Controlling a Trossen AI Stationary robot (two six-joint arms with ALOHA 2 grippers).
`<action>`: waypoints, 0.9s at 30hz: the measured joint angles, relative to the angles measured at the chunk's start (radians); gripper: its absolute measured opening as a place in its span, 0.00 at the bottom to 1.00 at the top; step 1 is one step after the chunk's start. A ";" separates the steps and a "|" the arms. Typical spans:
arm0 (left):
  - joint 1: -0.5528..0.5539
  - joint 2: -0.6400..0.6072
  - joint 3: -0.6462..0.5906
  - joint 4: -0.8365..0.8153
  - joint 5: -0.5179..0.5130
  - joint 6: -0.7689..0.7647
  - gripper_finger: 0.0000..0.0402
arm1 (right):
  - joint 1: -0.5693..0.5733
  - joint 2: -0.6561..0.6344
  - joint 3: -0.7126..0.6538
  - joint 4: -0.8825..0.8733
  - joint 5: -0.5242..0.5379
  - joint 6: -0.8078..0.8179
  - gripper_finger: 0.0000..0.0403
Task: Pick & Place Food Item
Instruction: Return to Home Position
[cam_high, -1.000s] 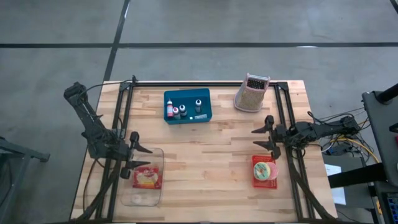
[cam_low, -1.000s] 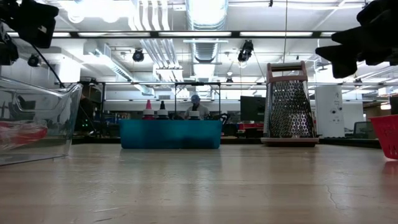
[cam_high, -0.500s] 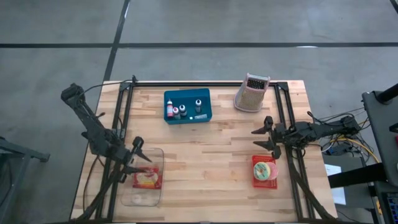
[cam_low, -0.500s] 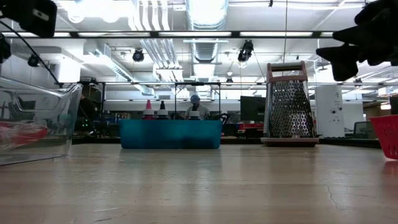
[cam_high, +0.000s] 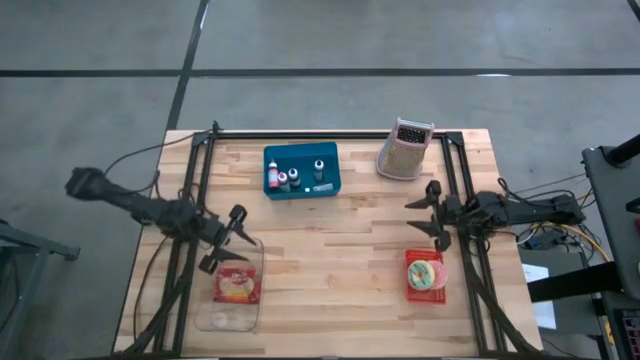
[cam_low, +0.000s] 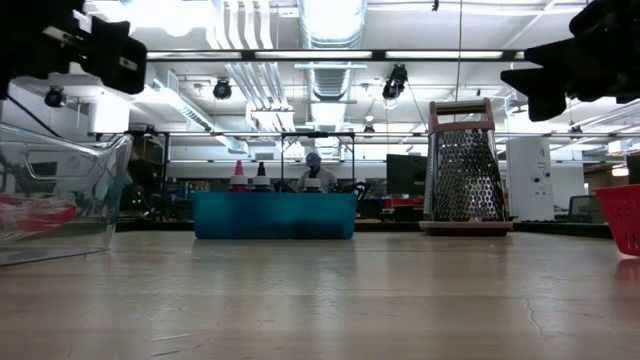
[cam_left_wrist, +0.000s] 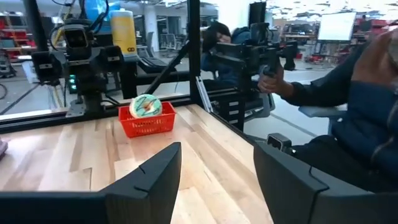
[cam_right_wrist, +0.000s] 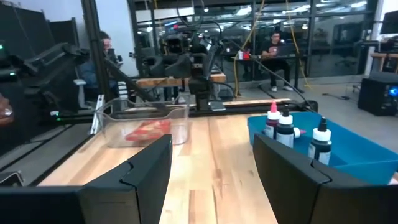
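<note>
Popcorn bag (cam_high: 236, 287) sits binned; left end effector (cam_high: 230, 241) and right end effector (cam_high: 416, 219) gape, apparently empty; homing: tuck arms back.

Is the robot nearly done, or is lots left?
Nearly done, it seems. Done: bottles stand in the blue bin; an orange bag lies in the clear bin. In hand: nothing; left gripper and right gripper hover open, empty. Left: no loose food on the table, so probably only parking the arms.

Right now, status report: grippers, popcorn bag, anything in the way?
Left gripper open, empty, over clear bin rim. Right gripper open, empty. Popcorn bag in bin. Nothing blocking.
</note>
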 joint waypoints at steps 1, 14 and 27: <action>0.044 0.000 0.000 -0.001 0.052 0.001 0.51 | -0.019 0.000 0.000 0.001 -0.025 0.000 0.54; 0.243 -0.009 0.000 -0.027 0.158 0.052 0.51 | -0.216 -0.007 0.000 0.001 -0.158 -0.012 0.54; 0.246 -0.322 -0.055 -0.174 0.147 0.047 0.51 | -0.221 -0.053 0.062 -0.090 -0.201 -0.041 0.54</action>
